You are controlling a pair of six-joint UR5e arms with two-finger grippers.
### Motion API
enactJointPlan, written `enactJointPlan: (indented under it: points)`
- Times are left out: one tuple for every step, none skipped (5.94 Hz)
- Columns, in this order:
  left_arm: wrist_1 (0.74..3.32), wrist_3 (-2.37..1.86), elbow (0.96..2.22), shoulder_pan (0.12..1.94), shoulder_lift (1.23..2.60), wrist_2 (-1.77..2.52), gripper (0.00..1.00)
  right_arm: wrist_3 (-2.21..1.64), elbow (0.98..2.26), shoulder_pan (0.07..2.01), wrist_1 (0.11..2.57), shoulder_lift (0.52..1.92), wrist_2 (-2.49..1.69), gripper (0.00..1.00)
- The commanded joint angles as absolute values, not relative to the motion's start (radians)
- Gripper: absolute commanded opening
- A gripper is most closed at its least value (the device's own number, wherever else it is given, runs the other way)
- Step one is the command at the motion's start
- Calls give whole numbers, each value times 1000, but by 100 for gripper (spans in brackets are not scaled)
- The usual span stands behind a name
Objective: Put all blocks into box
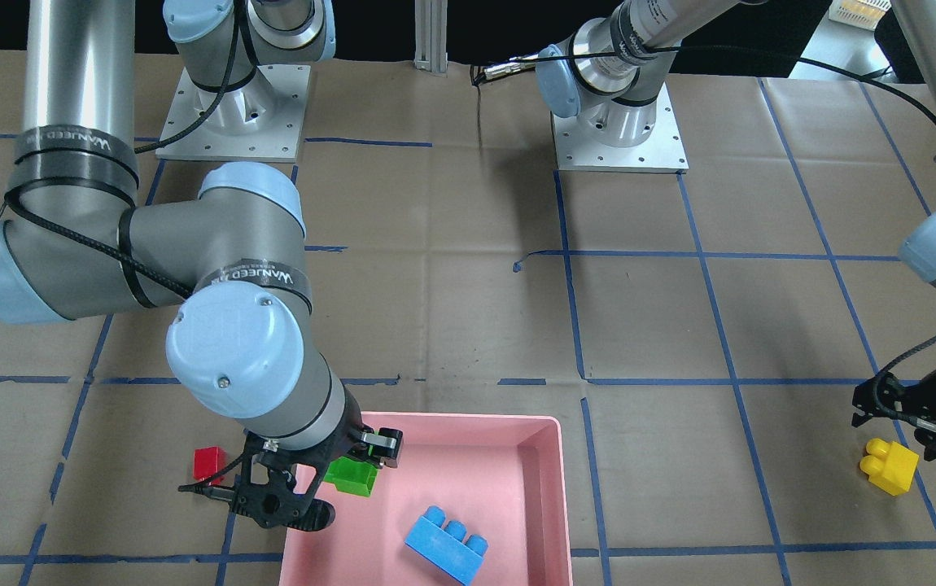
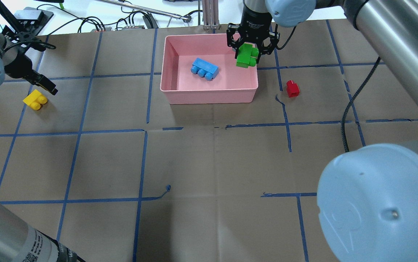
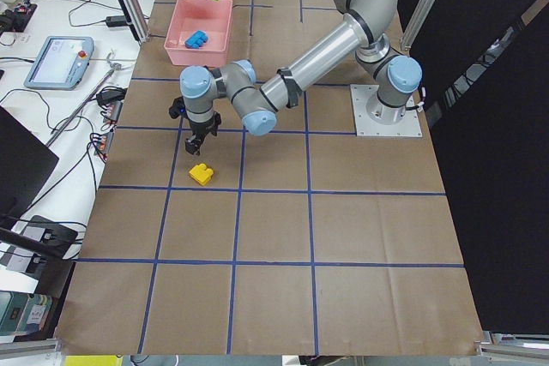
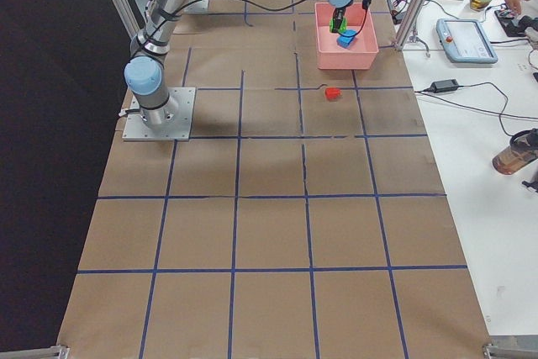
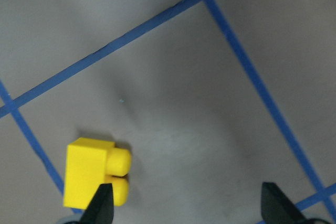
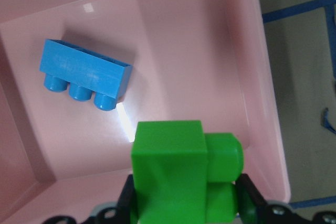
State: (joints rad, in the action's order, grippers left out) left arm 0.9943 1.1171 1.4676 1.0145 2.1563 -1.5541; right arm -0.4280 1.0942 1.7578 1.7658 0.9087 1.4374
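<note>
Two right fingers (image 6: pixel 245 195) release green brick (image 6: pixel 173 177); left fingers (image 5: pixel 102 205), spread, sit beside yellow brick (image 5: pixel 86 171).

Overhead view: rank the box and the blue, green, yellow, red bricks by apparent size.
1. pink box
2. blue brick
3. green brick and yellow brick: alike; green is raised in the right claw, so unsure
4. red brick

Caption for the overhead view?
Right gripper releases green brick over pink box; blue brick inside, yellow brick, red brick outside.

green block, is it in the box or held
Being let go: the right gripper is opening around the green block, over the box near its wall.
</note>
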Motion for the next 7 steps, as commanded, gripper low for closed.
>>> enactJointPlan:
  points:
    - [960, 1158, 1421, 996, 2230, -1555, 100, -431, 1086, 1770, 1801, 874, 1427, 99]
    - [962, 1158, 1420, 996, 2246, -1566, 100, -433, 1086, 1770, 1792, 880, 1428, 99]
    - [959, 1155, 1414, 996, 2279, -1622, 99, -430, 1086, 1767, 1783, 903, 1436, 99]
    - [959, 1151, 1416, 996, 2295, -1640, 99, -413, 1094, 1750, 1755, 935, 1443, 99]
    - [960, 1149, 1414, 996, 2298, -1638, 99, -341, 1098, 1726, 1711, 971, 1450, 99]
    - [959, 1147, 1414, 996, 2298, -1637, 79, -237, 1100, 1671, 1665, 995, 1471, 99]
    - [959, 1141, 1414, 997, 2298, -1635, 40, -83, 1101, 1613, 1634, 1000, 1514, 99]
